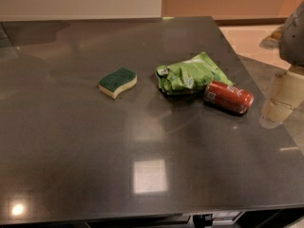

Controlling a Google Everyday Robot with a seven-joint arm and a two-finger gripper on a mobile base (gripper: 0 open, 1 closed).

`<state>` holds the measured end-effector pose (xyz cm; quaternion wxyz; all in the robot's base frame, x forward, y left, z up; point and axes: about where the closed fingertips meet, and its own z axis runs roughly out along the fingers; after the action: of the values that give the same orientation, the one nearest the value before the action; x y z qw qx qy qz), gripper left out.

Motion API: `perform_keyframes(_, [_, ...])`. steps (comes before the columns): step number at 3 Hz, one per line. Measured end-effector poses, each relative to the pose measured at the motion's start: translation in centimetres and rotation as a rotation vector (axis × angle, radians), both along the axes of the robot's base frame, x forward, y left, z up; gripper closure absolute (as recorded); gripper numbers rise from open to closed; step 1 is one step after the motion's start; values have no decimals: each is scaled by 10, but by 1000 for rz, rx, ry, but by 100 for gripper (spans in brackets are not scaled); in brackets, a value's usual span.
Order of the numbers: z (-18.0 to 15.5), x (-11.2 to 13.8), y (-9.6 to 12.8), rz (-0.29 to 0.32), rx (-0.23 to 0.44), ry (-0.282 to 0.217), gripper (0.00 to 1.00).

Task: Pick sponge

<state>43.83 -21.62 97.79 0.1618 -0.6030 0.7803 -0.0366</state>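
Note:
The sponge [117,81] has a dark green top over a pale yellow body and a wavy edge. It lies flat on the dark grey table [142,146], a little left of the middle. My gripper [281,99] is at the far right of the view, over the table's right edge and well away from the sponge. It holds nothing that I can see.
A light green wrinkled snack bag [191,73] lies right of the sponge. A red soda can [228,97] lies on its side against the bag's right end, between the bag and my gripper. A pale wall stands behind the table.

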Motion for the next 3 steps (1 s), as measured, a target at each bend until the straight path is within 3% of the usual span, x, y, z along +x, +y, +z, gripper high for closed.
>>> perform_keyframes(2, [2,3,4,19,5,1,0])
perform_keyframes(3, [-2,17,23,80,19,-11,0])
